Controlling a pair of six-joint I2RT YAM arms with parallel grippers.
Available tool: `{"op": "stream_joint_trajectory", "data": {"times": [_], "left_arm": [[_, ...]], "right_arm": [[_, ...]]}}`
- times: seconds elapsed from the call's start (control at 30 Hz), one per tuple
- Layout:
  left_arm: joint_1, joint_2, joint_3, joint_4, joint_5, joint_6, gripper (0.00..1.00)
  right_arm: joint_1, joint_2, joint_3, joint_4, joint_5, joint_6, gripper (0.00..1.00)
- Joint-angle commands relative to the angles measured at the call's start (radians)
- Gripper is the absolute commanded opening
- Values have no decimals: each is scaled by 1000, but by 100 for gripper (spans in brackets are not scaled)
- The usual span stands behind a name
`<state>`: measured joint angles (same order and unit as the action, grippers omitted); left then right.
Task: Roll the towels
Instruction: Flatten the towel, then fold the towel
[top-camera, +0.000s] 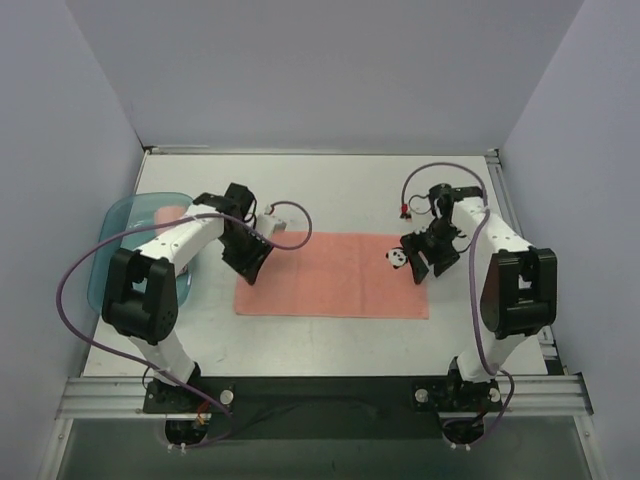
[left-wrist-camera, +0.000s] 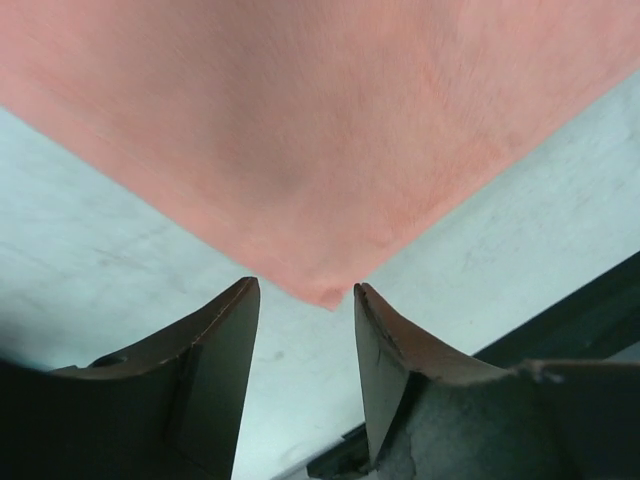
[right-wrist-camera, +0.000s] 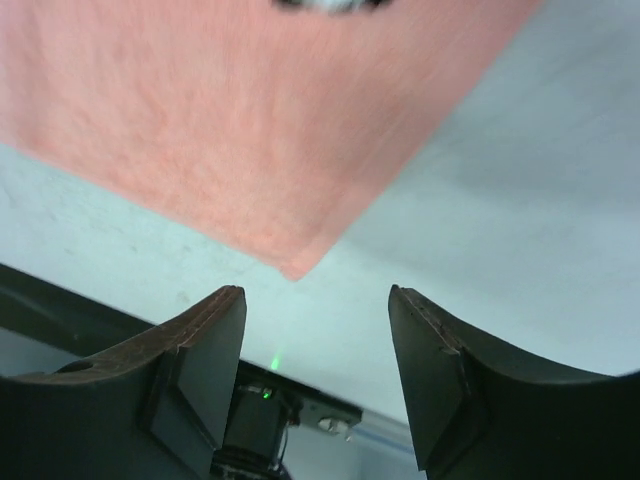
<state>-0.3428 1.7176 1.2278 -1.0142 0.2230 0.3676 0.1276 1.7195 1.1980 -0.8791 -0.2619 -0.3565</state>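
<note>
Arms both bend forward and down over the table (top-camera: 340, 195). The left gripper (top-camera: 250, 268) hangs over the left edge of the flat towel (top-camera: 335, 275), and the right gripper (top-camera: 418, 266) over its right edge. Only the top view shows a teal tray (top-camera: 112, 235) at far left with more pink cloth (top-camera: 170, 214) inside. Each wrist view shows jaws apart, clamping nothing, with a near corner of the towel just beyond the fingertips.

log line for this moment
towel spread flat | left gripper open at its corner | right gripper open at its corner
</note>
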Motion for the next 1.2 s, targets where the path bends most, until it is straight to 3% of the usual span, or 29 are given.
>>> {"op": "stream_joint_trajectory", "data": {"times": [0.0,0.03,0.13,0.3,0.47,0.67,1.17], "left_arm": [[27,-30,169,-18,68,16,54],[46,-20,192,-11,73,17,54],[83,51,294,29,90,-4,54],[157,212,452,72,104,-53,54],[171,335,576,77,55,-78,50],[174,414,619,83,23,-90,49],[168,513,625,121,-48,-65,38]], "right_arm": [[-58,-43,139,-64,-77,-29,60],[-71,-29,206,-66,-85,-30,61],[-117,63,303,-64,-97,-19,77],[-160,235,501,-64,-92,11,81],[-168,388,633,-66,-100,43,71],[-158,501,698,-58,-115,74,61],[-134,591,718,-20,-85,97,51]]}}
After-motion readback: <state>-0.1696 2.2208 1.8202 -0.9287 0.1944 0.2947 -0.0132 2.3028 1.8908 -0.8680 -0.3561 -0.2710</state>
